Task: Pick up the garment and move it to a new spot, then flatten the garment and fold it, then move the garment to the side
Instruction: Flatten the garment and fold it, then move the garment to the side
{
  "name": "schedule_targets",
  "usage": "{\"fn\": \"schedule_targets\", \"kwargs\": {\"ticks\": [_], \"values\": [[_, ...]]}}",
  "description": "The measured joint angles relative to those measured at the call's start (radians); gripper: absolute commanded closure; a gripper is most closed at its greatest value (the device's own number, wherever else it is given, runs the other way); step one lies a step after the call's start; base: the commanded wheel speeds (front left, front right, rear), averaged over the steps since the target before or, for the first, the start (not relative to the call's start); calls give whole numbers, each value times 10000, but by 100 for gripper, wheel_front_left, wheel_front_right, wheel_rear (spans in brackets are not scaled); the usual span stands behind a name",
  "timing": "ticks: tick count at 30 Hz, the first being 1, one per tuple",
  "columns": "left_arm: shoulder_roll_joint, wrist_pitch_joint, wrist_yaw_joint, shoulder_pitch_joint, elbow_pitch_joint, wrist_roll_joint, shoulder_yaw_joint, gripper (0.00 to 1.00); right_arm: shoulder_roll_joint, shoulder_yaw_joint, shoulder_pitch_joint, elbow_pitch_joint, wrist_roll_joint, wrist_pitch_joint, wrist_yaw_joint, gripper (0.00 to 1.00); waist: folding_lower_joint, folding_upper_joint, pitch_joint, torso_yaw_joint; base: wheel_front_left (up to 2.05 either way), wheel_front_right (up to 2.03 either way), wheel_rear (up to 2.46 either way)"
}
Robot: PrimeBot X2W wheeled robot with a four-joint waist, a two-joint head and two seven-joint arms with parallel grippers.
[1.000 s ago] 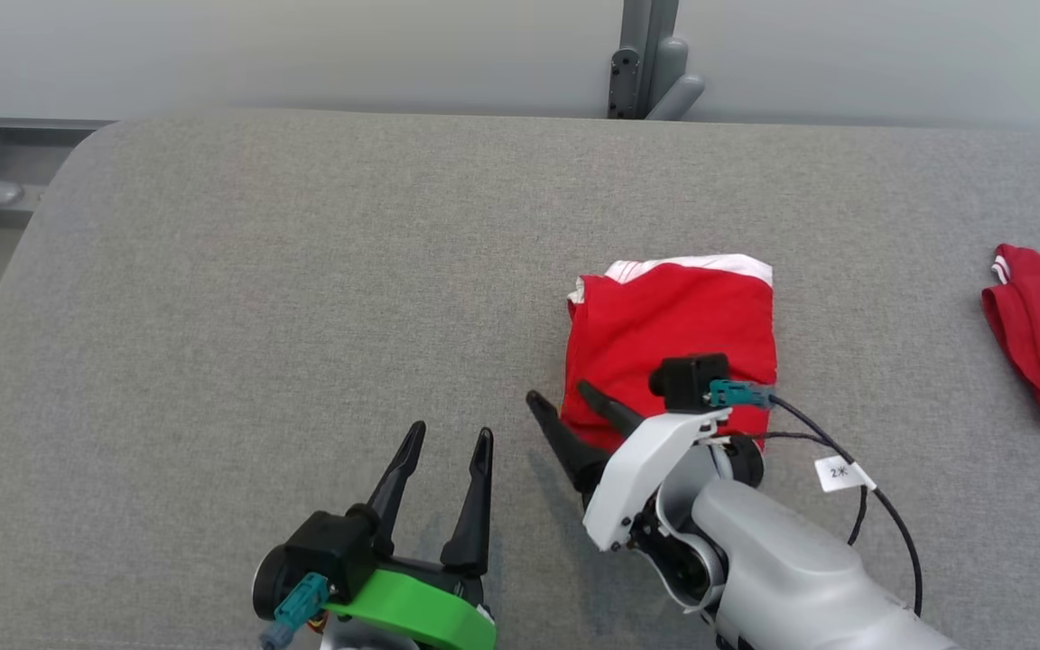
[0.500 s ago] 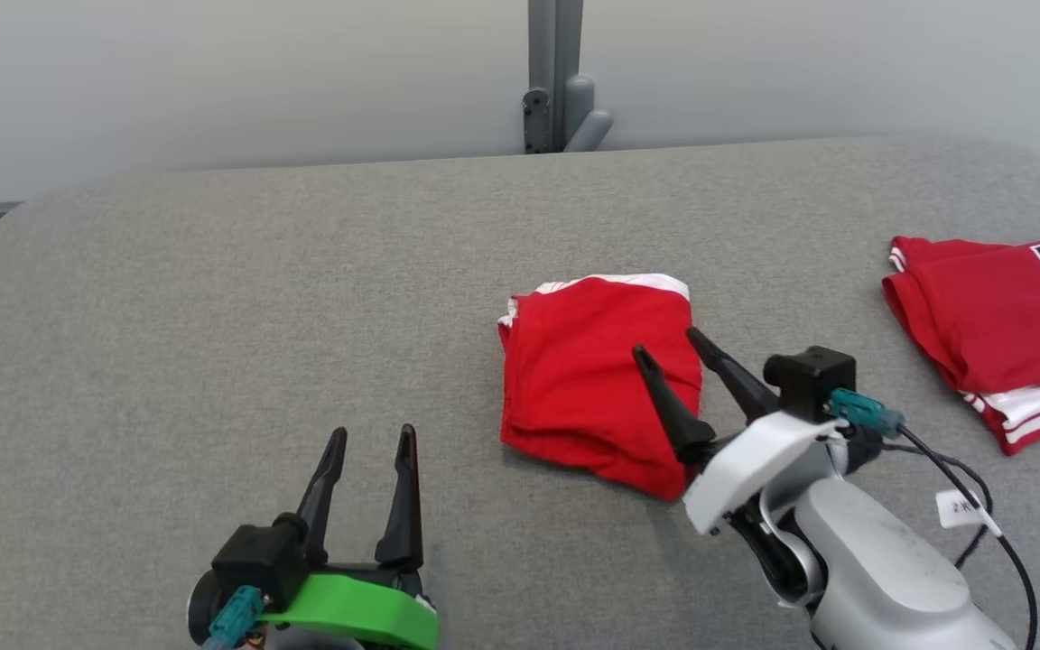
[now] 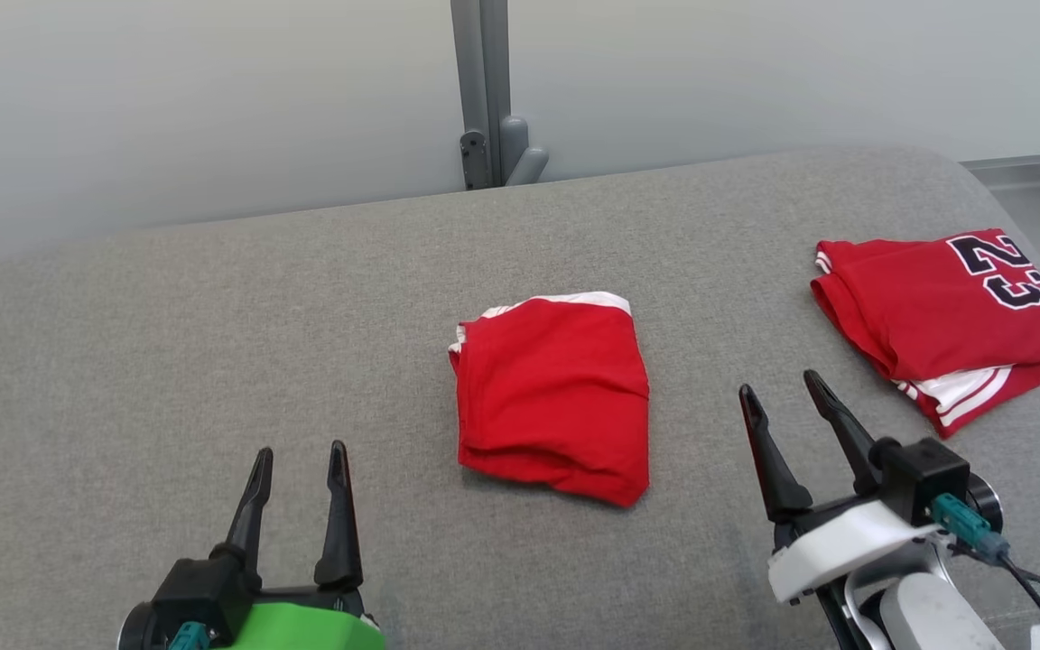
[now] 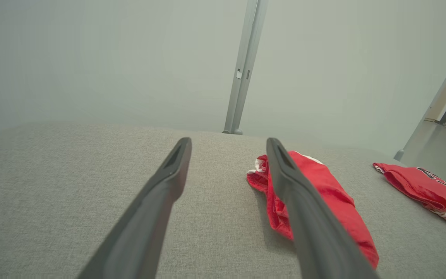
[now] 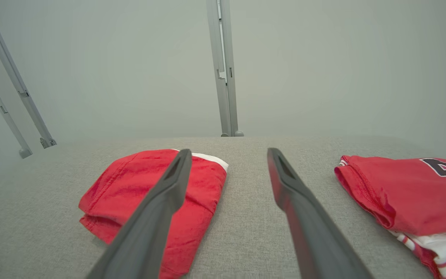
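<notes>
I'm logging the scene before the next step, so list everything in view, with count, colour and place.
folded garment: one, red with a white edge, middle of the table
numbered jersey: one, red with a black 23 and white stripes, far right of the table
table: one, grey fabric top, under both pieces of clothing
post: one, grey, upright behind the table's far edge
left gripper: one, dark fingers on a green mount, open, lower left, apart from the cloth
right gripper: one, dark fingers on a white mount, open, lower right, between the two pieces, touching neither
</notes>
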Motion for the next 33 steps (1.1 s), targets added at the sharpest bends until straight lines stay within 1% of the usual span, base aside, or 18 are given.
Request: {"fn": "schedule_targets", "kwargs": {"ticks": [1, 6, 13, 33], "values": [[0, 0, 0, 0, 0, 0, 0, 0, 0, 0, 0, 0, 0, 0, 0, 0, 0, 0, 0, 0, 0, 0, 0], [2, 0, -169, 521, -186, 443, 217, 0, 192, -527, 1067, -757, -527, 0, 0, 0, 0, 0, -251, -33, 0, 0, 0], [2, 0, -265, 932, -234, 652, 355, 0, 293, -644, 1786, -1254, -629, 0, 0, 0, 1, 0, -418, 28, 0, 0, 0], [0, 0, -347, 1061, -79, 780, 376, 0, 449, -604, 1932, -1170, -621, 0, 0, 0, 0, 0, -531, 135, 0, 0, 0]]}}
